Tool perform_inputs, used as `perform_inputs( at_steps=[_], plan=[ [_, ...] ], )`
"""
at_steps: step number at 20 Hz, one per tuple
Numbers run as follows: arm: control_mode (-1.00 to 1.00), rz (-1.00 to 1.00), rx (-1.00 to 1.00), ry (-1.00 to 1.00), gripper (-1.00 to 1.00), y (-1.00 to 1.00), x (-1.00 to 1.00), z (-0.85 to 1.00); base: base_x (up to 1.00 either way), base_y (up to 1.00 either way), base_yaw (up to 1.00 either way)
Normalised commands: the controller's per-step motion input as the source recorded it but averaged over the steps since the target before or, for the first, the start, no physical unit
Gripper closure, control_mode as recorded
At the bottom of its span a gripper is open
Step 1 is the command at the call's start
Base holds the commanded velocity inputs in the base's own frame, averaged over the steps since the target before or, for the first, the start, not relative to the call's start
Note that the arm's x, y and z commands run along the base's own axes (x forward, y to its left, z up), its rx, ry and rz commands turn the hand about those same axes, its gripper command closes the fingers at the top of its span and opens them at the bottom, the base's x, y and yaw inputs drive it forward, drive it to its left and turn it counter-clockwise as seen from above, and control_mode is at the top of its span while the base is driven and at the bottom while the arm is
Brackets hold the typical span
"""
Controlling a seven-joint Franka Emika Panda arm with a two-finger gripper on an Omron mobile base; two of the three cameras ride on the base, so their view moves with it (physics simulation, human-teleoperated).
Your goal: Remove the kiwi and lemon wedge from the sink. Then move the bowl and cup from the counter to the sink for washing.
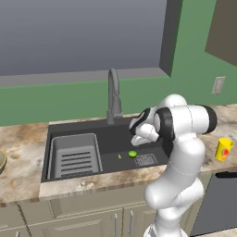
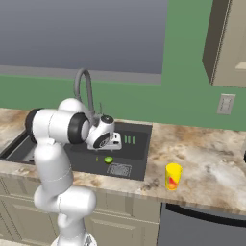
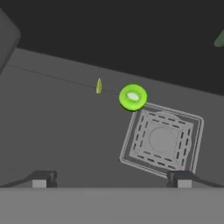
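Marbled counter (image 1: 23, 152), dark sink (image 1: 120, 132), green wall (image 1: 55, 104).

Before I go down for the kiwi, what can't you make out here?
- Bowl: left base view, cut off by the left edge; just a sliver of rim.
- Lemon wedge: too small in both base views to tell its shape; clearer in hand view.
- Fingers: hand view, just the tips show.
- Sink left half: right base view, hidden behind the arm.
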Motion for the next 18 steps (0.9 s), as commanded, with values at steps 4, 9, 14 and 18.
perform_inputs(
  at_steps=[4,9,14,18],
  plan=[
    [-1.0,0.0,0.0,0.0,-1.0,0.0,0.17,-0.13,0.0,0.0,0.0],
    [-1.0,0.0,0.0,0.0,-1.0,0.01,0.16,-0.14,0.0,0.0,0.0],
    [-1.0,0.0,0.0,0.0,-1.0,0.03,0.13,-0.14,0.0,0.0,0.0],
    [-1.0,0.0,0.01,0.0,-1.0,0.03,0.12,-0.15,0.0,0.0,0.0]
  ],
)
